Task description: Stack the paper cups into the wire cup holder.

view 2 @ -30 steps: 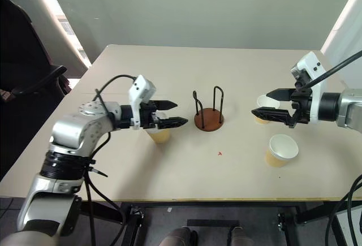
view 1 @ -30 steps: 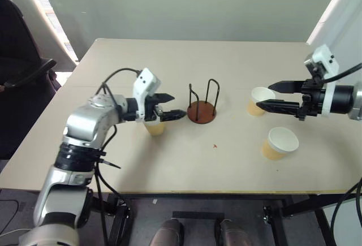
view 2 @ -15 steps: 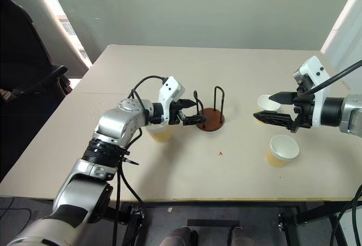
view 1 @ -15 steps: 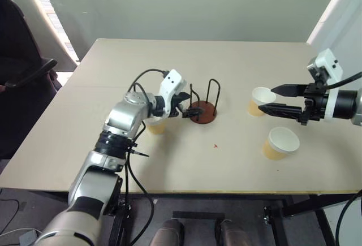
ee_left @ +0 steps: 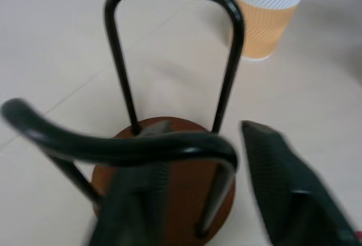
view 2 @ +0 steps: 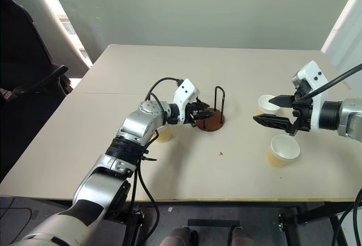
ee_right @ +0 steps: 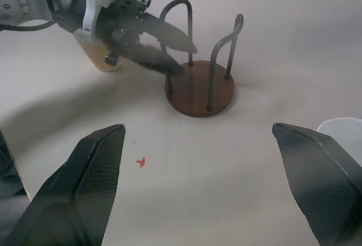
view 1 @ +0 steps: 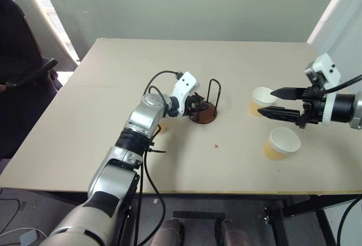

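The left gripper point(view 2: 199, 112), fingers seemingly closing around the near wire loop, sits at the holder point(view 2: 210, 119) mid-table, cupless, while the wide-open right gripper point(view 2: 275, 112) hangs nearer the two right-hand cups point(view 2: 283, 150).

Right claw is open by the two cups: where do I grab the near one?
Grip the near cup across its tan wall just under the white rim, coming level from the right claw side. It stands upright, mouth up, apart from the far cup.
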You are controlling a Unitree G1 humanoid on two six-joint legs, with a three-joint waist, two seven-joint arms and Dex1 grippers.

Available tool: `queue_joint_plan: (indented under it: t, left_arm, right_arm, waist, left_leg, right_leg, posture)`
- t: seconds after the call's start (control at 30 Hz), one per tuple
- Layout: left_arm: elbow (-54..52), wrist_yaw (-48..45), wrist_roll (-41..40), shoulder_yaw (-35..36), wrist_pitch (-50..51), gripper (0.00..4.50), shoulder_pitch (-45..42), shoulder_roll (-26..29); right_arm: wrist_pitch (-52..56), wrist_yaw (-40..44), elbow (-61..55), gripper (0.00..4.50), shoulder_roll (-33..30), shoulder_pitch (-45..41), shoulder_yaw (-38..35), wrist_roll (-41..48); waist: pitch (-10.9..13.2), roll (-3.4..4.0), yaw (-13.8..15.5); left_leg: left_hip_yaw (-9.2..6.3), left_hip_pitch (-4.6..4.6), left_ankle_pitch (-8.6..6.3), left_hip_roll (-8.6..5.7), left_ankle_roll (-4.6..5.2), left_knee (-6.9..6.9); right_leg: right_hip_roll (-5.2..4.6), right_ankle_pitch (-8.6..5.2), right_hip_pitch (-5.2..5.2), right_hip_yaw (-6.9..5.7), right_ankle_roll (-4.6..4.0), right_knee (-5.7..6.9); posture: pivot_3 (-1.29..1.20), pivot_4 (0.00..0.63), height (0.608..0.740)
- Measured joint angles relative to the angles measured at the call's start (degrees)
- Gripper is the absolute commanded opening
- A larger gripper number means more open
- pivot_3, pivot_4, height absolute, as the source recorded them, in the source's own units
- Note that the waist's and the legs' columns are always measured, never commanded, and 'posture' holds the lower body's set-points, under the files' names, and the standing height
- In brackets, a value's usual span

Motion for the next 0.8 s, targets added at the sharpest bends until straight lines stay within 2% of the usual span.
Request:
queue_joint_plan:
  t: [0.07,0.1,0.43,0.6,0.8]
  left_arm:
    - [-0.32,-0.02,0.02,0.42,-0.17,0.23,0.0,0.01]
    - [-0.74,-0.04,0.03,0.56,-0.16,0.04,0.02,0.08]
    - [-11.88,-6.42,-1.32,-0.37,2.88,0.04,4.69,2.86]
    - [-23.23,-13.3,-4.28,-2.92,7.49,0.04,9.4,6.02]
    - [-26.88,-16.21,-6.18,-4.02,9.9,0.04,10.26,6.81]
  right_arm:
    - [-0.27,-0.01,-0.03,4.35,0.0,0.05,0.0,0.01]
    - [-0.39,-0.02,-0.04,4.35,0.0,0.07,0.0,0.01]
    - [-0.89,-0.16,-0.75,4.35,-0.19,2.26,-0.64,0.66]
    - [1.74,3.41,-3.38,4.35,-6.77,5.71,-6.57,5.09]
    - [4.19,5.7,-5.93,4.35,-10.45,7.46,-11.36,9.72]
  waist:
    - [0.0,0.0,0.03]
    - [0.0,0.0,0.03]
    - [0.0,0.0,0.04]
    - [0.0,0.0,0.42]
    - [0.0,0.0,0.39]
  left_leg:
    - [0.0,0.0,0.0,-0.01,0.02,0.01]
    - [0.01,-0.01,0.0,-0.02,0.03,0.02]
    - [0.02,-0.02,0.0,-0.02,0.04,0.02]
    - [0.0,-0.06,-0.03,-0.08,0.07,0.02]
    - [0.02,0.0,-0.08,-0.09,0.06,0.04]
  right_leg:
    - [-0.01,0.0,0.01,0.01,0.01,0.0]
    - [-0.01,0.0,0.01,0.01,0.01,0.0]
    - [0.0,-0.04,-0.01,0.03,0.06,-0.01]
    - [-0.03,-0.18,0.03,0.04,0.1,-0.02]
    - [-0.06,-0.25,0.05,0.05,0.07,0.0]
  posture:
    - [0.0,0.15,0.74]
    - [0.0,0.15,0.74]
    - [0.0,0.15,0.74]
    - [0.0,0.15,0.74]
    - [0.0,0.15,0.74]
